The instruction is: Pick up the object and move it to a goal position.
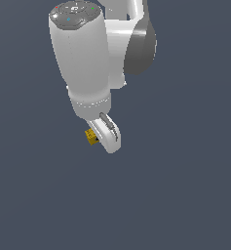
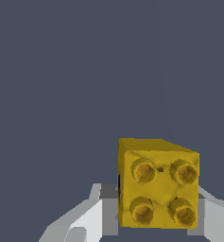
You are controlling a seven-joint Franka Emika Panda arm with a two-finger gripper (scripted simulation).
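Block: yellow block (image 1: 91,137) with four round bumps sits between the pincer's fingers, on the exterior view's left of the white tip.
Pincer: pincer (image 1: 105,138) is closed on the block, so it can carry it.
Arm: white arm (image 1: 83,53) points down from above.
Next: I think it takes the block to the goal, which I cannot see.
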